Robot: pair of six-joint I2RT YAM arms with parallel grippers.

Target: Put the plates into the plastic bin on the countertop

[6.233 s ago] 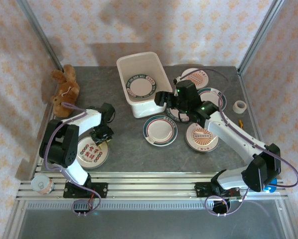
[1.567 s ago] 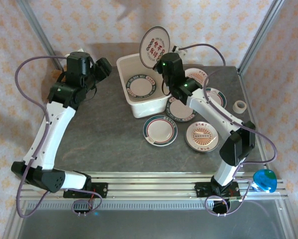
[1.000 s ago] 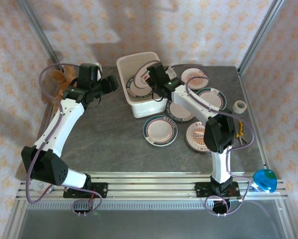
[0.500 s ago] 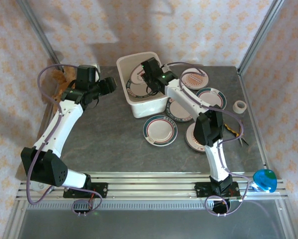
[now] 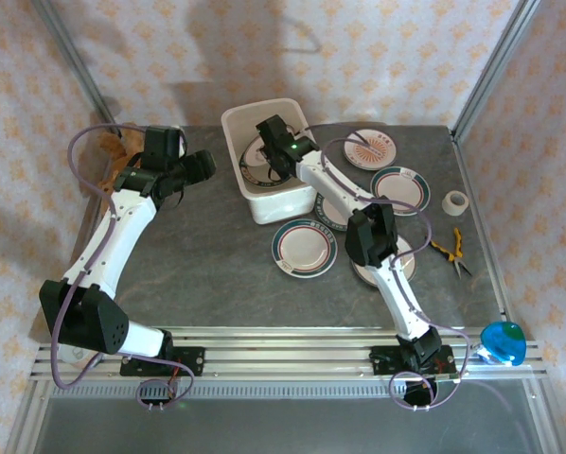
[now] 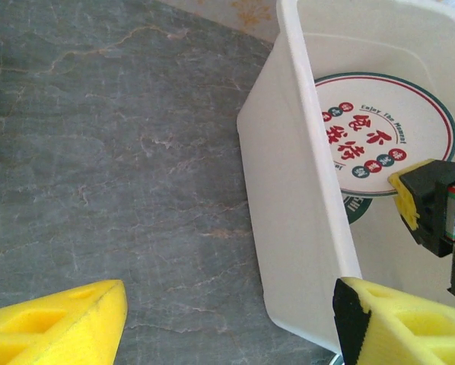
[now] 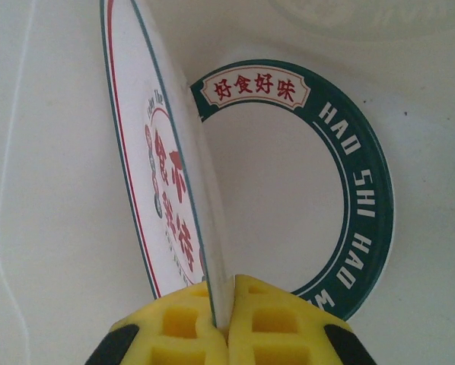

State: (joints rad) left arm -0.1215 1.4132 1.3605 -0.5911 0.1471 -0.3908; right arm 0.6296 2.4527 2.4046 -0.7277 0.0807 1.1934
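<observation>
Right gripper (image 7: 226, 308) is down inside the bin (image 5: 279, 202), jaws clamped on the rim of a red-lettered plate (image 7: 163, 190). In the right wrist view that plate is edge-on, its printed face toward 9 o'clock. Behind it a teal-ring plate (image 7: 357, 205) lies flat on the bin floor; cannot tell if the two touch. Left gripper (image 5: 201, 166) is at 9 o'clock of the bin, just beside its wall, jaws wide apart with nothing gripped. In the left wrist view one yellow finger (image 6: 56, 319) is over the countertop (image 6: 113, 152) and the other is at the bin's near corner. Top view: the bin sits at 12 o'clock on the countertop. Loose plates lie flat on the countertop: a teal-band plate (image 5: 304, 249) at 5 o'clock of the bin, a sunburst plate (image 5: 370, 148) at 3 o'clock, a banded plate (image 5: 399, 184) at 4 o'clock, and another sunburst plate (image 5: 405, 257) partly under the right arm. Teddy (image 5: 111, 147) at 9 o'clock, near the left arm. Tape roll (image 5: 455, 201) and pliers (image 5: 451, 253) are at the 3 o'clock edge.
</observation>
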